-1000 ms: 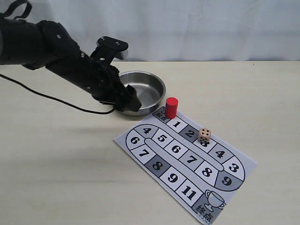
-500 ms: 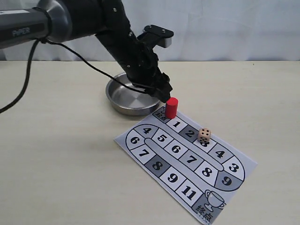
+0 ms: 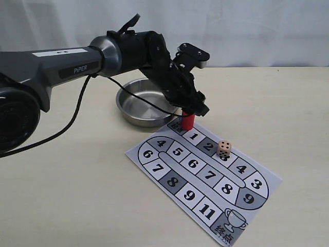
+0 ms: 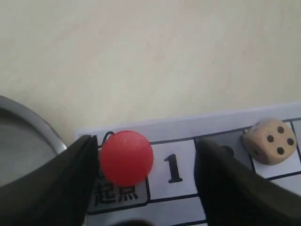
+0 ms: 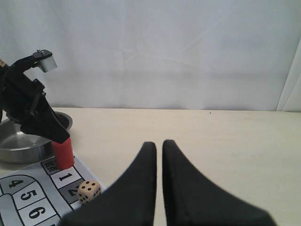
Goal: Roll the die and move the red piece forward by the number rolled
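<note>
The red piece (image 3: 188, 120) stands upright on the start square of the paper board (image 3: 169, 176), beside square 1. My left gripper (image 3: 194, 109) hovers right over it, open, its fingers either side of the piece (image 4: 126, 158); one finger (image 4: 77, 174) is close to it, the other (image 4: 225, 183) stands over square 2. The cream die (image 3: 223, 149) lies on the board near squares 2 and 3, also seen as the die (image 4: 270, 141) and the die (image 5: 89, 190). My right gripper (image 5: 159, 147) is shut on nothing, away from the board over bare table.
A steel bowl (image 3: 128, 105) sits on the table just behind the board's start corner, under the left arm. A black cable (image 3: 77, 110) trails from the arm across the table's left. A white curtain backs the table.
My left arm swung from the bowl's left side across it to the right and came down over the red piece. The die and the piece have not moved.
</note>
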